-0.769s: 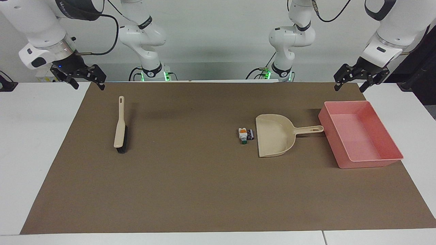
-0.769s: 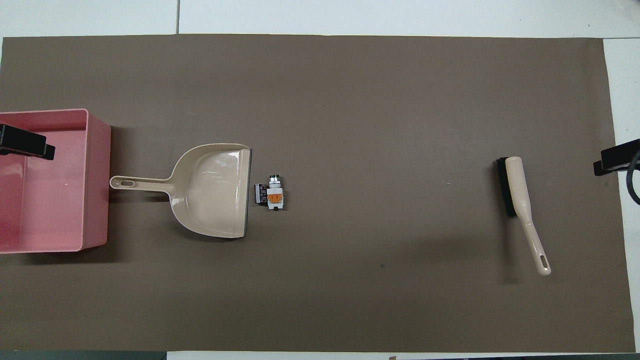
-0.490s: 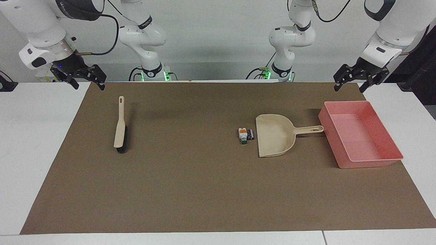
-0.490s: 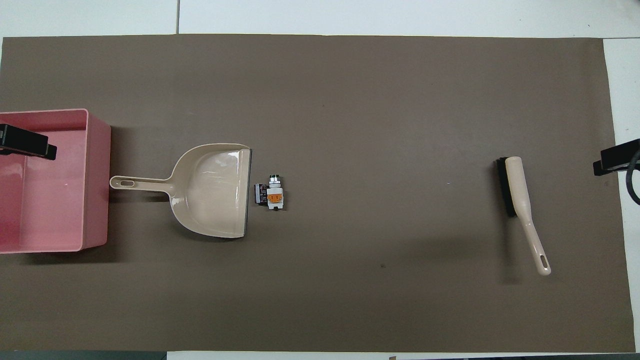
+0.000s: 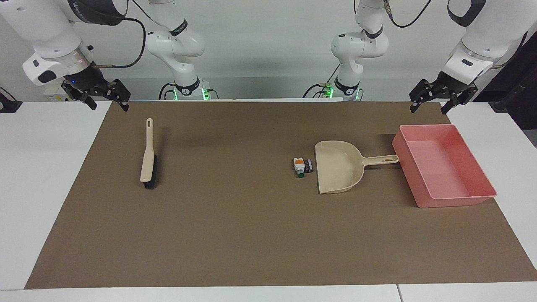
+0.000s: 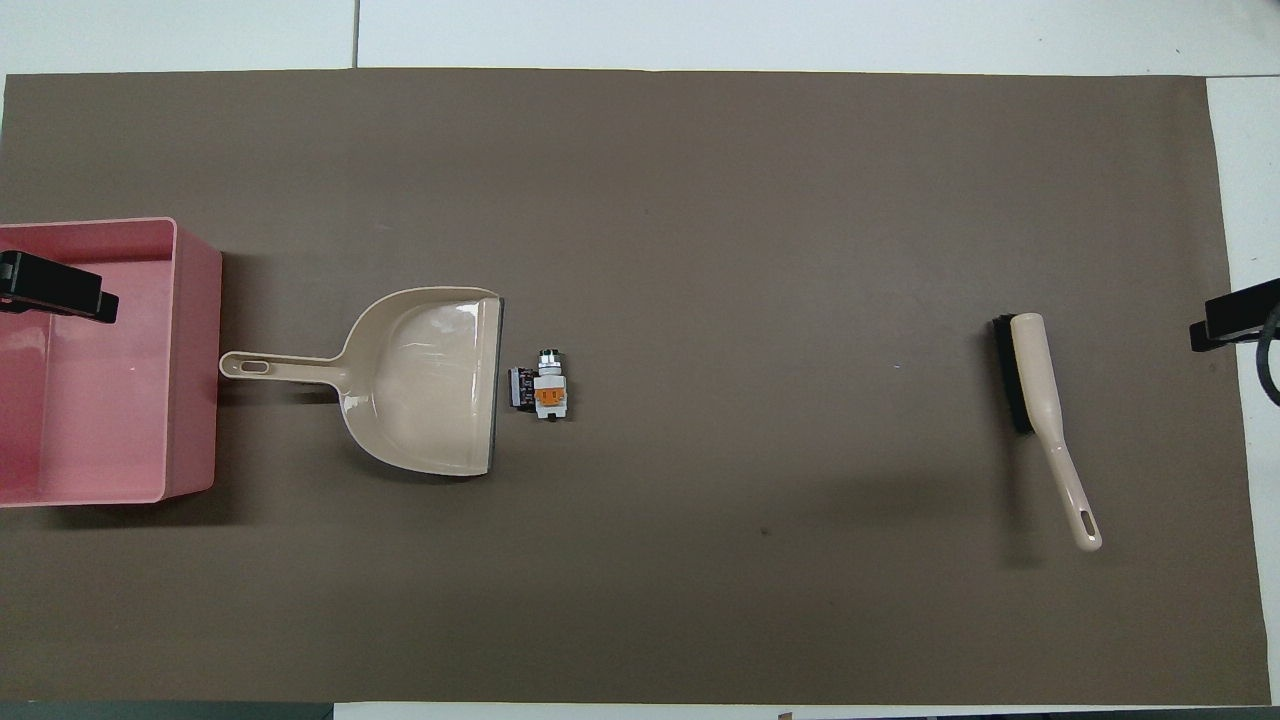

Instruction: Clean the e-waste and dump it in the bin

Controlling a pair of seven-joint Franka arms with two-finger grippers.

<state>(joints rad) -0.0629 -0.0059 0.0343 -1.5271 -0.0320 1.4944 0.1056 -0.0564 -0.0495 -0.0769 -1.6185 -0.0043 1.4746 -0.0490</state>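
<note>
Two grippers hang spread open above the brown mat's (image 5: 235,235) corners nearest the robots: left gripper (image 5: 430,102) by the smooth pink bin (image 5: 482,165), right gripper (image 5: 105,97) near the brush (image 5: 147,157) (bristles black). E-waste (image 5: 303,166) lies just beside the beige dustpan's (image 5: 337,167) straight lip

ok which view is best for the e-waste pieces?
Overhead view: the e-waste shows from above, white piece with orange mark and black block distinct, just off the dustpan lip. Facing view shows the same cluster, more foreshortened.
</note>
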